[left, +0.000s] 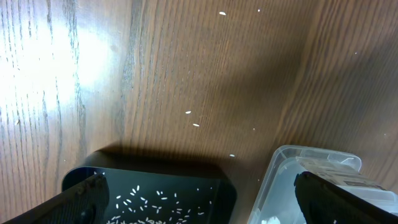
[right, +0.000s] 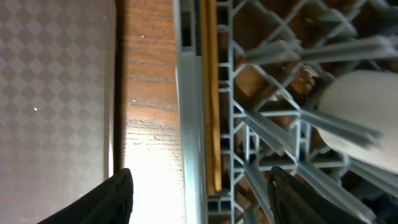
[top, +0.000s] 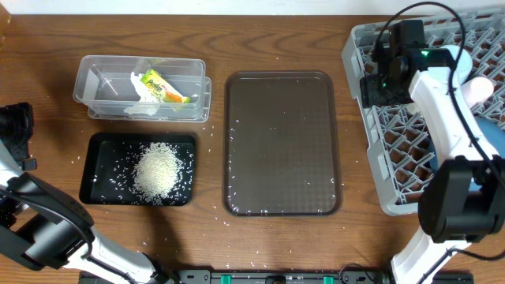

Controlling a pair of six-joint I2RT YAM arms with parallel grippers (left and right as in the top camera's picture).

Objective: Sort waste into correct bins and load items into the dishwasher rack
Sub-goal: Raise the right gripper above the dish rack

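The rice heap (top: 158, 172) lies in the black tray (top: 99, 170). The yellow-green wrapper (top: 162, 87) and white paper sit in the clear tub (top: 95, 83). My right gripper (top: 371, 85) (right: 199, 202) hangs open over the left wall of the grey rack (top: 394, 150) (right: 189, 93), holding nothing. A pale round cup (right: 354, 109) rests among the pegs beside it. In the rack I also see a pale cup (top: 479, 91), a light-blue bowl (top: 465, 57) and a dark-blue dish (top: 436, 168), partly hidden by the arm. My left gripper (left: 214, 202) is wide open above the bare table left of the black tray (left: 161, 186) and tub (left: 280, 180).
The brown serving tray (top: 282, 142) lies between the bins and the rack, its edge at the left of the right wrist view (right: 56, 93). Stray rice grains (left: 191, 118) dot the wooden table and the brown tray. The left arm (top: 16, 126) stands at the table's far left edge.
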